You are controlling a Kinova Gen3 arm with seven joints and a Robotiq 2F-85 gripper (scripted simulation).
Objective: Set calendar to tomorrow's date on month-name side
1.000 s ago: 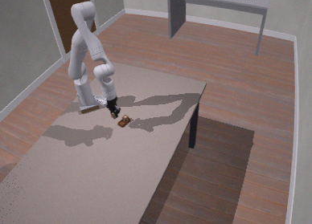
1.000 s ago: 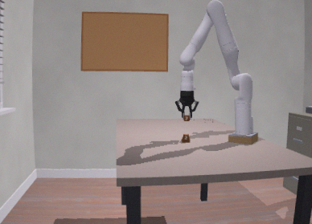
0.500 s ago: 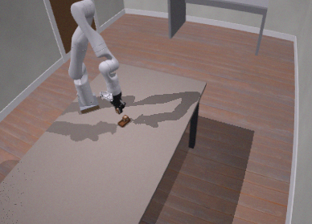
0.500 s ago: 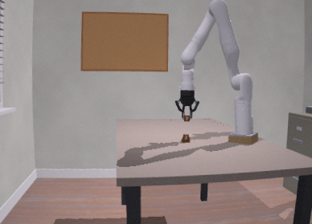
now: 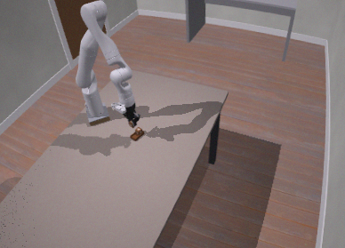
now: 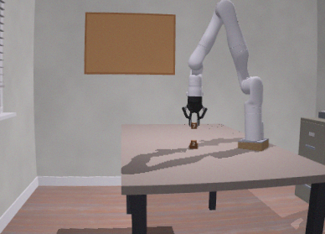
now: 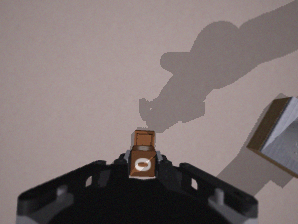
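My gripper [image 6: 193,124] is shut on a small brown number cube [image 6: 193,125] and holds it in the air above the table. In the wrist view the cube [image 7: 143,161] sits between the fingers, and the face towards the camera shows a white 0. In the top view the gripper [image 5: 133,121] hangs just above and behind the wooden calendar tray [image 5: 135,134]. The tray stands on the table with the other cube [image 6: 193,144] in it. The digits on the tray are too small to read.
The arm's base [image 5: 97,114] stands on a wooden block near the table's far left edge; the block's corner shows in the wrist view [image 7: 278,134]. A grey desk [image 5: 242,8] stands at the back of the room. A filing cabinet [image 6: 312,144] is at the right.
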